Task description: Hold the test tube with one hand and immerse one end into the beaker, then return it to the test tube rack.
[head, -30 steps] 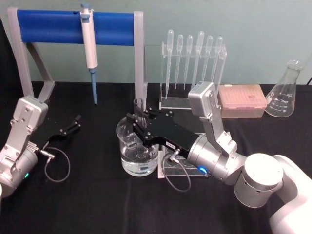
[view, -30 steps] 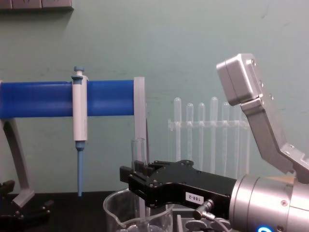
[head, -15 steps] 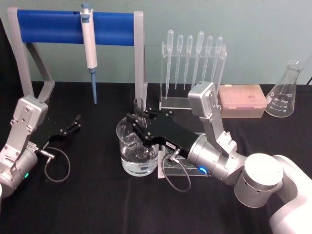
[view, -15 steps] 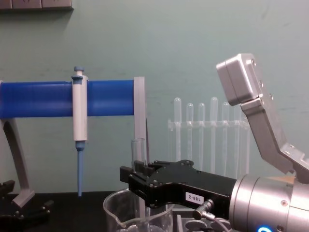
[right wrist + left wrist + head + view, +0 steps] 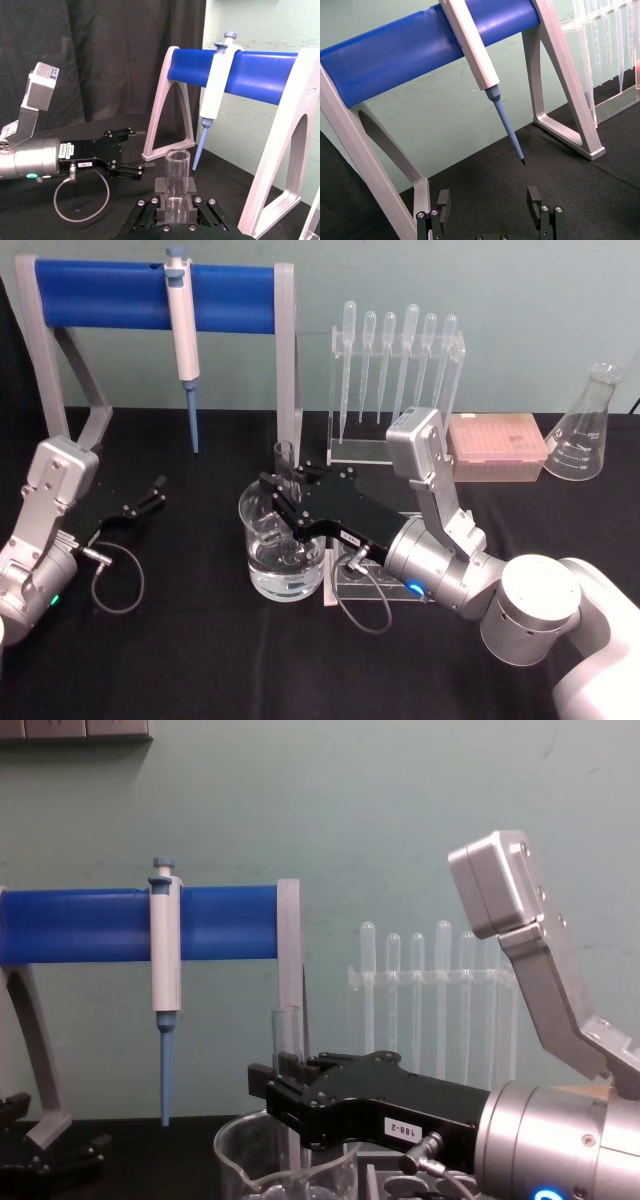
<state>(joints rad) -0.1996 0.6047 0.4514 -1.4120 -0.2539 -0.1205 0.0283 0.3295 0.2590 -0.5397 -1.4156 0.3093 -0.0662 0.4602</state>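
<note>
Glass test tube stands in the beaker, clamped by the right pincer — we see nothing moved, so the dip holds; left pincer parked open.

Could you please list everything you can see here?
test tube: one, clear, upright, lower end in the beaker
beaker: one, clear, liquid inside, table centre
micropipette: one, white, blue tip, hanging on the stand
stand: one, blue bar, grey legs, back left
plastic pipettes: six, clear, in a holder behind
tip box: one, pink, right of the holder
conical flask: one, clear, far right
test tube rack: one, clear, beside the beaker
table: one, black
left gripper: one, black, open, at the left
right gripper: one, black, shut on the test tube
</note>
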